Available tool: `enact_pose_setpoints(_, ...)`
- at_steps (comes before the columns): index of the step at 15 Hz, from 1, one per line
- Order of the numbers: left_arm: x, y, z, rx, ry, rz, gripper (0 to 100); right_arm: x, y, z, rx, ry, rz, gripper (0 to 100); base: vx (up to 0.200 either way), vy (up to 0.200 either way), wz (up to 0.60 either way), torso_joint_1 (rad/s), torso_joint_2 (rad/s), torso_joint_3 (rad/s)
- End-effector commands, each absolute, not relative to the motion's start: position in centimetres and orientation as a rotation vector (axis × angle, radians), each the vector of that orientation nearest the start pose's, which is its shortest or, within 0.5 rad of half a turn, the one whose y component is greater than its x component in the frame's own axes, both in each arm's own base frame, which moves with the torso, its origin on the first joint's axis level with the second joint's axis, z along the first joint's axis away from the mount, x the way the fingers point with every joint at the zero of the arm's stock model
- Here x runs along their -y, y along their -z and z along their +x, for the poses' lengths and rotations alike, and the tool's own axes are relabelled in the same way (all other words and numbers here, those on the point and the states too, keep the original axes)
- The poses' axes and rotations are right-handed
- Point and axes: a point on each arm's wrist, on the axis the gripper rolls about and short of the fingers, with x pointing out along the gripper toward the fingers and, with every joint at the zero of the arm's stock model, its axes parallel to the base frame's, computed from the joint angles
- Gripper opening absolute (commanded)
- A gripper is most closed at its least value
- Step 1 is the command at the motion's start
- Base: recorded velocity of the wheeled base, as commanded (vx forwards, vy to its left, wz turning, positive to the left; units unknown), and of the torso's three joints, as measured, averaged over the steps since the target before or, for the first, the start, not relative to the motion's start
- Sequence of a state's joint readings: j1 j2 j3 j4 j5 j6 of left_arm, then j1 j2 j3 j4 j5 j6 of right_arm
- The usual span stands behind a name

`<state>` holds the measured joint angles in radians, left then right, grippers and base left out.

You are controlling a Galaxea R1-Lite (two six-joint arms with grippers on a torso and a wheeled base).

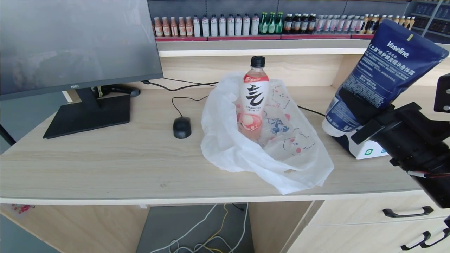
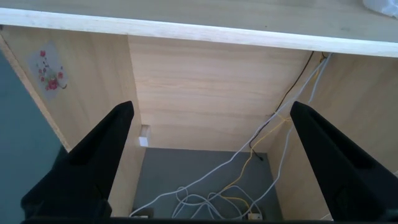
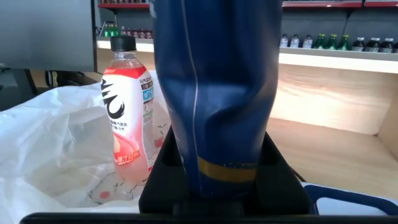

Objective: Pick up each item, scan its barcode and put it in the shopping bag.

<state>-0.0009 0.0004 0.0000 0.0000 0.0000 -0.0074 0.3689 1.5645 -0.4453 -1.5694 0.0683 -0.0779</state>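
Navy-blue tube (image 1: 383, 70), white cap at the low end, crimped end up and tilted away from you: your right tool (image 1: 369, 114) is clamped on its lower body, one finger on each side. It is held at the right end of the table (image 1: 105, 165), the cap close over a small white box (image 1: 369, 151); you cannot tell whether they touch.

Bottle (image 1: 254, 102), clear with a pink-and-white label and a black cap: it stands upright inside the shopping bag (image 1: 291, 154).

Shopping bag, thin white plastic with small printed figures: it lies mid-table with its mouth open and its sides slumped around the bottle, one corner reaching the front edge.

Your left tool (image 2: 211, 118): it sits in front of the table's front edge with its jaws spread wide and nothing between them, facing the wooden recess where loose cables (image 2: 217, 193) lie on the floor.

Other items: a black mouse (image 1: 182, 127) just left of the bag, a dark monitor (image 1: 70, 42) on its stand at the far left, and a shelf (image 1: 246, 37) of drinks along the back wall.
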Motion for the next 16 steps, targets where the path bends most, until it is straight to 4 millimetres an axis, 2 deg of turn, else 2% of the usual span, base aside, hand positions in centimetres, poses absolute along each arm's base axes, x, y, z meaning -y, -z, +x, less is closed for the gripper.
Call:
enact_pose_setpoints(1, 0.0, -7.5, -2.3, 0.0, 0.002, -0.008, 100, -8.6, -22.0, 21.9, 0.466, -0.412, -0.008, 0, 0.0, 0.2, 0.0, 0.002, 0.0, 0.002)
enact_pose_setpoints(2, 0.0, -7.5, -2.3, 0.0, 0.0, -0.006, 100, -8.7, -22.1, 22.0, 0.469, -0.411, -0.009, 0, 0.0, 0.2, 0.0, 0.002, 0.0, -0.002)
enact_pose_setpoints(4, 0.0, -7.5, -2.3, 0.0, 0.0, -0.005, 100, -8.7, -22.1, 22.1, 0.469, -0.411, -0.009, 0, 0.0, 0.0, 0.0, 0.0, 0.0, 0.0)
enact_pose_setpoints(7, 0.0, -7.5, -2.3, 0.0, 0.002, -0.005, 100, -9.2, -22.4, 23.4, 0.483, -0.41, -0.005, 0, 0.0, 0.0, 0.0, 0.0, 0.0, 0.0)
enact_pose_setpoints(9, 0.0, -7.5, -2.3, 0.0, 0.002, -0.005, 100, -9.6, -22.2, 24.5, 0.478, -0.411, -0.005, 0, 0.0, 0.0, 0.0, 0.0, 0.0, 0.0)
enact_pose_setpoints(12, 0.0, -7.5, -2.3, 0.0, 0.002, -0.005, 100, -10.4, -20.8, 27.4, 0.434, -0.41, 0.008, 0, 0.0, 0.0, 0.0, 0.0, 0.0, 0.0)
enact_pose_setpoints(16, 0.0, -7.5, -2.3, 0.0, 0.002, -0.005, 100, -11.5, -19.6, 30.2, 0.417, -0.41, 0.003, 0, 0.0, 0.0, 0.0, 0.0, 0.0, 0.0)
